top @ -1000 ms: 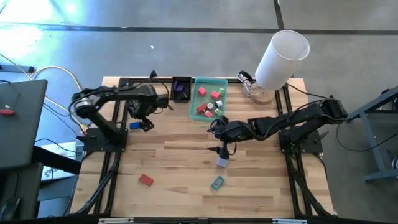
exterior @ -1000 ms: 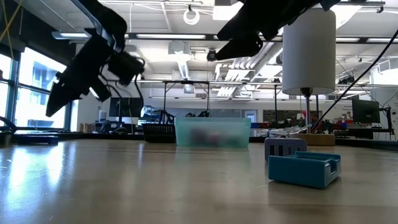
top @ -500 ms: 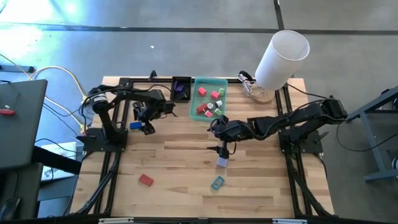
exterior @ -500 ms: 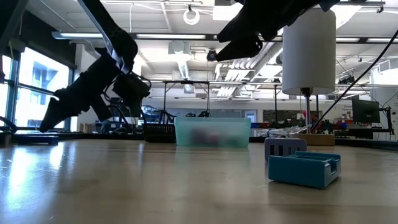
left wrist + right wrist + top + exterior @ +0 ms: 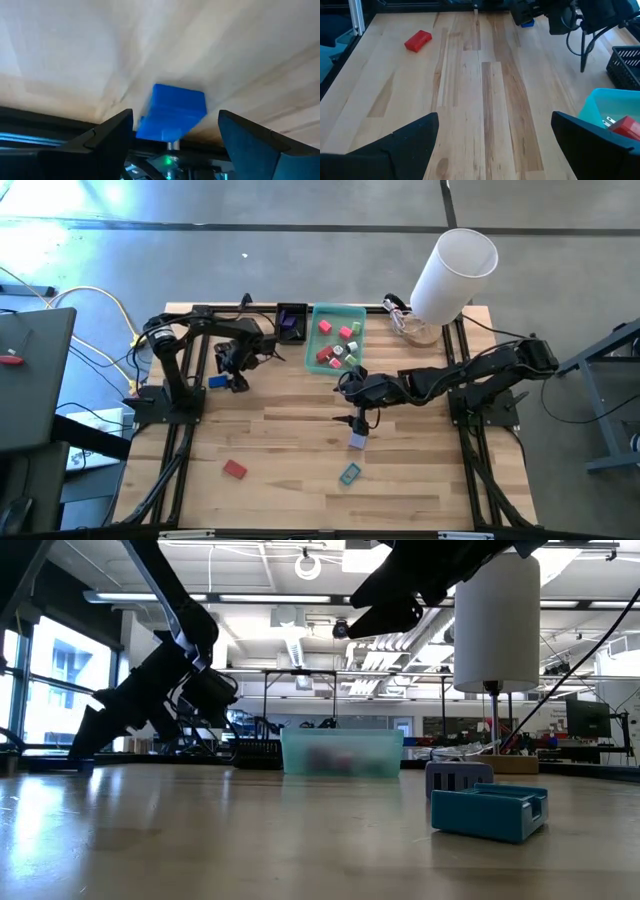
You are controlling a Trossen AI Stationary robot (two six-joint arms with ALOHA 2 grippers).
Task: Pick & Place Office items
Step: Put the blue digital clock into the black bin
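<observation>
Left claw [image 5: 232, 379] hangs low over the tabletop [image 5: 300, 450], fingers spread wide and holding nothing, just off the left side of the green tray [image 5: 335, 338]. The small blue block [image 5: 172, 113] sits right ahead of it, framed between the two fingers in the left wrist view, so I'd say the next move is a short push forward and a squeeze. The block looks a little longer than it is deep and lies roughly crosswise to the fingers, which should suit the grip (though I can't tell whether either finger already touches it).

Over by the tray's near edge the right claw [image 5: 358, 417] waits, also spread open and empty, poised above a small grey piece [image 5: 357, 439]. A teal piece [image 5: 349, 473] lies a bit farther from the tray than that, and a red block [image 5: 235, 469] lies well off toward the left arm's side. The left arm is plainly the nearer one for the blue block.

Several coloured pieces [image 5: 338, 345] already lie inside the tray. From table height the tray's cloudy wall blurs them, and the blue block shows at the far left, just under the left claw.
</observation>
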